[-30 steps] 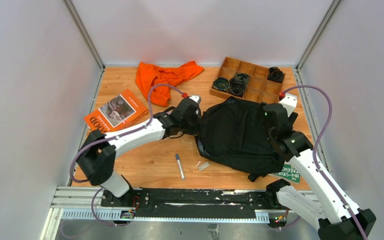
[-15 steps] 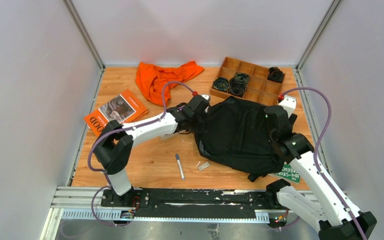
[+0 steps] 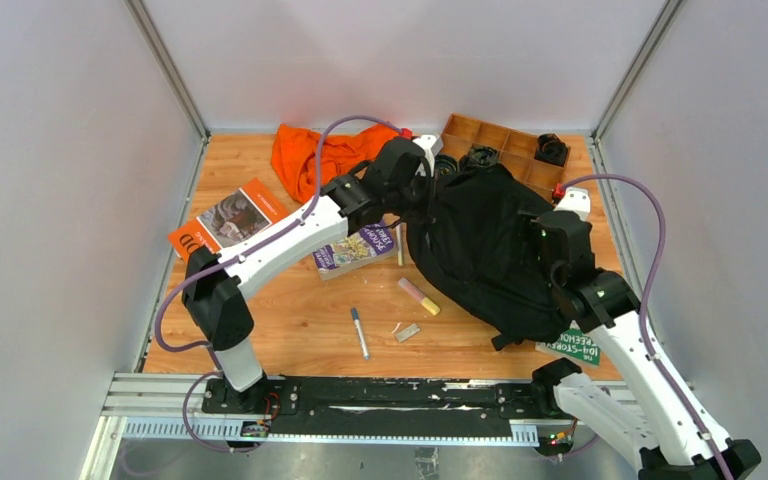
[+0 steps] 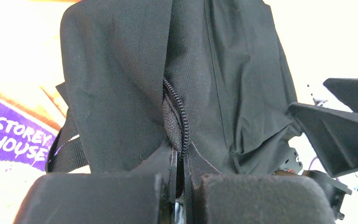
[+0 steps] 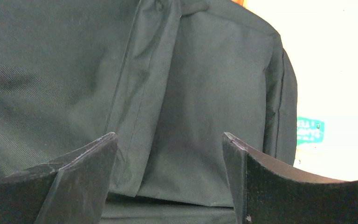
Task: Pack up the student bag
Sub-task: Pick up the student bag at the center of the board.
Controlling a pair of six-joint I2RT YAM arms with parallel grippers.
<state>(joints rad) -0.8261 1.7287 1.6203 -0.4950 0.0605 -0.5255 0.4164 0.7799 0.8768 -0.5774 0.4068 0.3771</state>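
The student bag [image 3: 490,250], a large black fabric backpack, lies on the right half of the table with its left side lifted off the wood. My left gripper [image 3: 422,190] is shut on the bag's zipper edge; in the left wrist view the zipper seam [image 4: 182,116] runs down into the closed jaws of that gripper [image 4: 182,161]. My right gripper [image 3: 548,228] hovers over the bag's right side. It is open, and in the right wrist view the gripper [image 5: 170,149] has only bag fabric [image 5: 191,93] below its spread fingers.
A purple book [image 3: 355,250], a pink and yellow highlighter [image 3: 418,296], a pen [image 3: 359,332] and a small silver piece [image 3: 408,332] lie left of the bag. Further off are an orange book [image 3: 230,220], an orange cloth [image 3: 310,155], a wooden tray [image 3: 505,150] and a green card [image 3: 570,345].
My left gripper has shut on the bag's left edge and pulled it up and toward the back, uncovering the purple book and the highlighter. The right arm has barely moved.
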